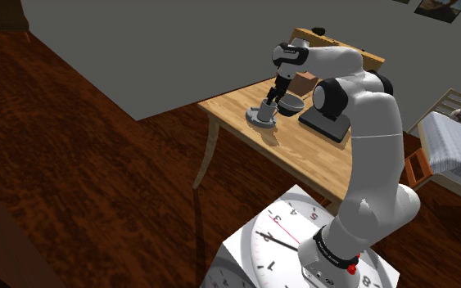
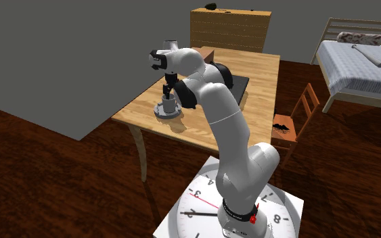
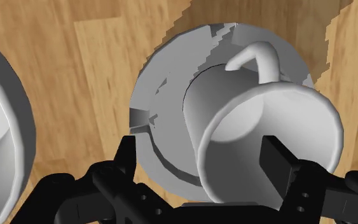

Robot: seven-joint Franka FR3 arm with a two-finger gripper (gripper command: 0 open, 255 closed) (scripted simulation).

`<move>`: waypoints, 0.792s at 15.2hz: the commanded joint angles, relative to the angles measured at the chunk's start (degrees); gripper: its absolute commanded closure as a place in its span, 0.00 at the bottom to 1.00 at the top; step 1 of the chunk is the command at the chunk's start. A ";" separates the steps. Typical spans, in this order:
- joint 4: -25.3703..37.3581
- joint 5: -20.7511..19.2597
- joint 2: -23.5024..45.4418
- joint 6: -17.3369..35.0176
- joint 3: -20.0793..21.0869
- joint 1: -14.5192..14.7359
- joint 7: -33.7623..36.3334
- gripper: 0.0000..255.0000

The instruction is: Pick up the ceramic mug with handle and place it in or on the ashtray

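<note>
Where the mug stands: the grey mug (image 3: 260, 121) is upright inside the round grey ashtray (image 3: 161, 108), its handle on the side away from the fingers (image 3: 125, 159).
Ashtray: on the wooden table (image 1: 302, 155), near the corner towards the shoulder view's left.
Gripper: the black gripper (image 3: 201, 145) hangs just above the mug, pointing down.
Finger state: spread wide and clasping nothing. One finger stands over the ashtray, clear of the mug's wall, and the other lies across the mug's mouth.
Neighbour: a pale round vessel (image 1: 291, 104) sits just beside the ashtray.

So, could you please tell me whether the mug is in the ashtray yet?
In: the mug stands upright in the ashtray, whose rim shows around its base.
</note>
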 commanded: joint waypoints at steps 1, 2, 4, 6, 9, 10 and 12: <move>0.00 0.00 0.00 0.00 0.00 0.00 0.00 0.00; 0.01 0.00 0.00 -0.01 0.00 0.00 0.00 0.00; 3.61 -0.27 -0.21 -3.67 -0.15 -0.68 0.46 0.00; 7.58 -0.37 0.03 -7.25 -0.18 -1.50 0.90 0.00; 7.57 -0.38 0.03 -7.25 -0.18 -1.51 0.90 0.00; 7.58 -0.38 0.03 -7.25 -0.18 -1.51 0.90 0.00; 7.58 -0.38 0.03 -7.25 -0.18 -1.51 0.90 0.00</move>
